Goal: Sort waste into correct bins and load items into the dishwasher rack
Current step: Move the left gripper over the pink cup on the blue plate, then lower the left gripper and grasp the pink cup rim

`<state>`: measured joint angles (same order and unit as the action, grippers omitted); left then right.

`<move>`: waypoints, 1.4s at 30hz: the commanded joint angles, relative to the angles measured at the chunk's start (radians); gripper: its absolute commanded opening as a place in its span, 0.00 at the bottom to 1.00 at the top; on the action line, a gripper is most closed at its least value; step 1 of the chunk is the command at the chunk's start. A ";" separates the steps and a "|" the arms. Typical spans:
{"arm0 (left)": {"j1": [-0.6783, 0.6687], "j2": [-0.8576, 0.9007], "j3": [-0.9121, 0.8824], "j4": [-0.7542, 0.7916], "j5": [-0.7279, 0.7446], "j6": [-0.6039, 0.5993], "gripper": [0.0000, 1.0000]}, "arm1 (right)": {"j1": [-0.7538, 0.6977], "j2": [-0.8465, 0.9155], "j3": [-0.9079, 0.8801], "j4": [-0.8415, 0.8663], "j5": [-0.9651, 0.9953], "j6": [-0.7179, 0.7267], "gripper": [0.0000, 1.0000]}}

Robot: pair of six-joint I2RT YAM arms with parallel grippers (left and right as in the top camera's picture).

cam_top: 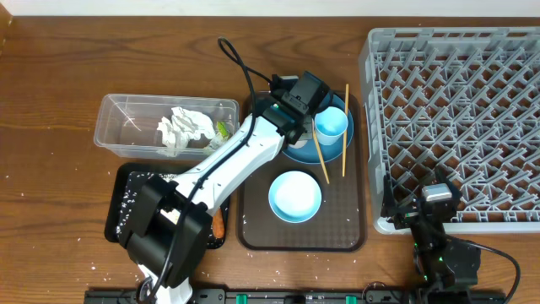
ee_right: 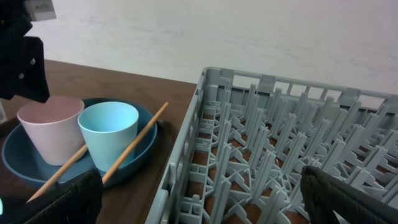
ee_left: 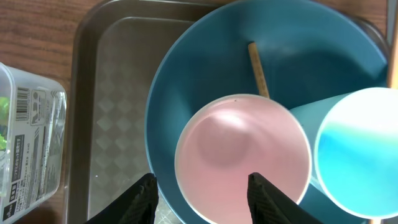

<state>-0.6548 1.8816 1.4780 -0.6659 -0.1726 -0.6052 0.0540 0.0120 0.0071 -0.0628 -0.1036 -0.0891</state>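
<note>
On the dark-blue plate stand the pale pink cup and the light-blue cup. My left gripper hovers open over the pink cup's near rim, one finger over the plate and the other over the cup's inside. Two chopsticks lean on the plate. The light-blue bowl sits in front of it. The napkin and green wrapper lie in the clear tub. A carrot lies in the black tray. My right gripper stands wide open over the rack's left wall.
The plate, cups and bowl rest on a brown serving tray between the bins and the rack. White rice grains speckle the black tray and the table at the front left. A black cable loops behind the left arm.
</note>
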 commanded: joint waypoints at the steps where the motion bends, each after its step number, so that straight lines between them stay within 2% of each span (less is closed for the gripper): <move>1: 0.011 0.010 -0.028 0.002 -0.027 -0.002 0.49 | 0.005 -0.005 -0.002 -0.003 -0.001 -0.006 0.99; 5: 0.010 0.010 -0.057 0.009 -0.027 -0.036 0.49 | 0.005 -0.005 -0.002 -0.003 -0.001 -0.006 0.99; 17: 0.011 0.006 -0.078 0.085 -0.056 -0.034 0.49 | 0.005 -0.005 -0.002 -0.003 -0.001 -0.006 0.99; 23: 0.017 -0.079 -0.065 0.055 -0.081 -0.016 0.49 | 0.005 -0.005 -0.002 -0.003 -0.001 -0.006 0.99; 30: 0.001 -0.257 -0.065 -0.202 -0.063 -0.017 0.50 | 0.005 -0.005 -0.002 -0.003 -0.001 -0.006 0.99; 35: 0.001 -0.306 -0.065 -0.414 -0.060 -0.020 0.51 | 0.005 -0.005 -0.002 -0.003 -0.001 -0.006 0.99; 38: 0.001 -0.304 -0.068 -0.473 -0.060 -0.020 0.59 | 0.005 -0.005 -0.002 -0.003 -0.001 -0.006 0.99; 42: 0.001 -0.300 -0.070 -0.499 -0.014 -0.020 0.59 | 0.005 -0.005 -0.002 -0.003 -0.001 -0.006 0.99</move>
<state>-0.6525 1.5730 1.4044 -1.1545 -0.2100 -0.6281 0.0540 0.0120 0.0071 -0.0628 -0.1036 -0.0887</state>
